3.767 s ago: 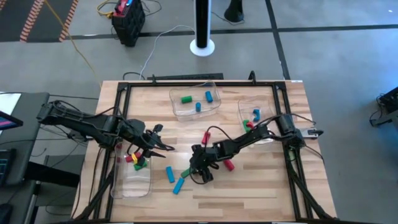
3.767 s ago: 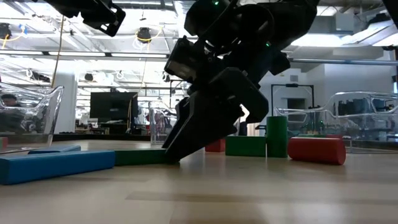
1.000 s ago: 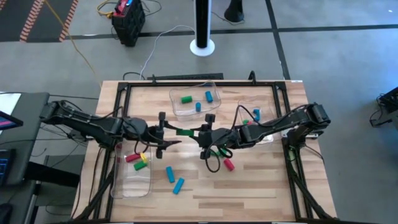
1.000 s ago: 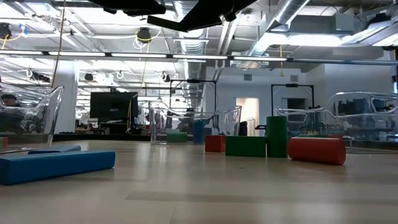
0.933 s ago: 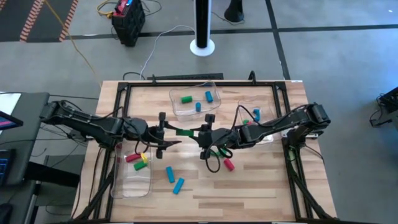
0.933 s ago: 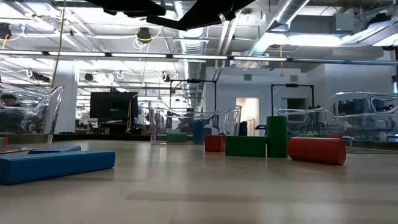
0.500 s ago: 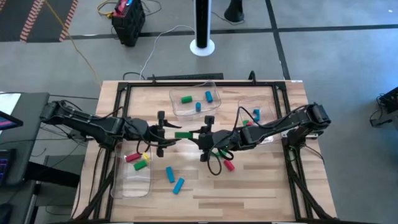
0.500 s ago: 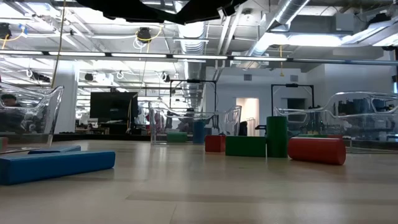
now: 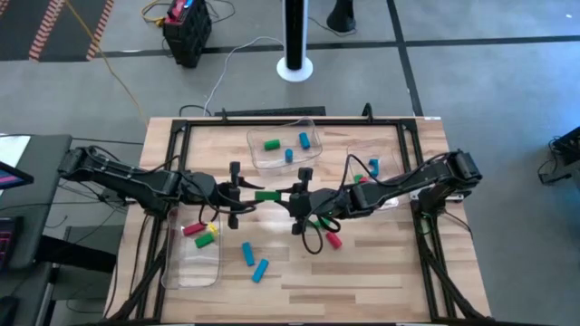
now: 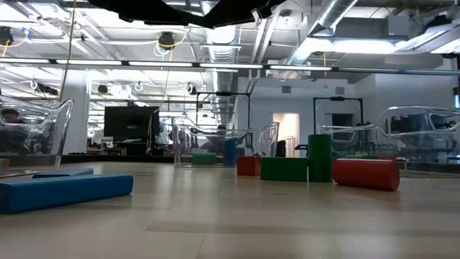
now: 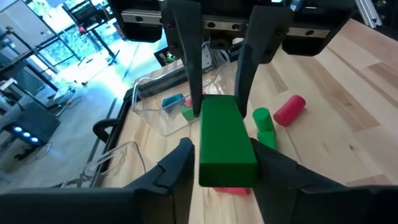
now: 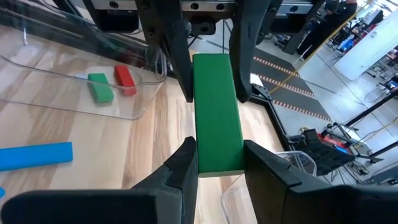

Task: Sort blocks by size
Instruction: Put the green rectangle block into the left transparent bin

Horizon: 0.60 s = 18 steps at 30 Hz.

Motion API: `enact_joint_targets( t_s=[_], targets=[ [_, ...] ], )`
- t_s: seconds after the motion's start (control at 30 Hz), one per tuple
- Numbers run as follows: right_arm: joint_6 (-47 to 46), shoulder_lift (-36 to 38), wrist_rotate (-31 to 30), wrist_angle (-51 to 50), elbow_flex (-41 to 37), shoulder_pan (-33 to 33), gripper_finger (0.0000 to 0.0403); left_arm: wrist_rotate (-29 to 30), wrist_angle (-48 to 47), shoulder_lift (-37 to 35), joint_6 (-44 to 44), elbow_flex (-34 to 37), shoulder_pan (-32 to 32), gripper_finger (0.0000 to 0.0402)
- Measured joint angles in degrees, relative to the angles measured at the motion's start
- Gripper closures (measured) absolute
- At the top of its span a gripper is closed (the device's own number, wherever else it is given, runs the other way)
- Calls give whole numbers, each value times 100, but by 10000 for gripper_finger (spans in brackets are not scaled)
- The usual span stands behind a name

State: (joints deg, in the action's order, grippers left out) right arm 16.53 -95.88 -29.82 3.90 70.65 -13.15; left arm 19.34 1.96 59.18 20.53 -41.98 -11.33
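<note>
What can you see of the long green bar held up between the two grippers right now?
The long green bar is a plain, solid-coloured block with a square cross-section and flat ends. It hangs level above the middle of the wooden table, clear of the surface. The right gripper clamps one end. The left gripper brackets the other end, fingers alongside its faces; whether they press on it is unclear.

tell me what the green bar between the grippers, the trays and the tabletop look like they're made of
Green bar: probably painted wood or matte plastic; flat even color, crisp square edges, no shine.
Trays: clear, fairly glossy plastic; the blocks show through the walls, and the rims catch light.
Tabletop: wood, butcher-block style; pale jointed strips with visible grain, low-sheen finish.
</note>
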Motion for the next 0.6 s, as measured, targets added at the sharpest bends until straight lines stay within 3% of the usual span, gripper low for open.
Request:
enact_joint_targets(
  t_s=[0.33,0.6],
  targets=[
    [-12,0,4,-32,0,0,266,-18,-30,0,63,0,-2,296],
    [-299,0,0,-398,0,0,224,11,-683,-52,4,-183,-2,296]
  ],
)
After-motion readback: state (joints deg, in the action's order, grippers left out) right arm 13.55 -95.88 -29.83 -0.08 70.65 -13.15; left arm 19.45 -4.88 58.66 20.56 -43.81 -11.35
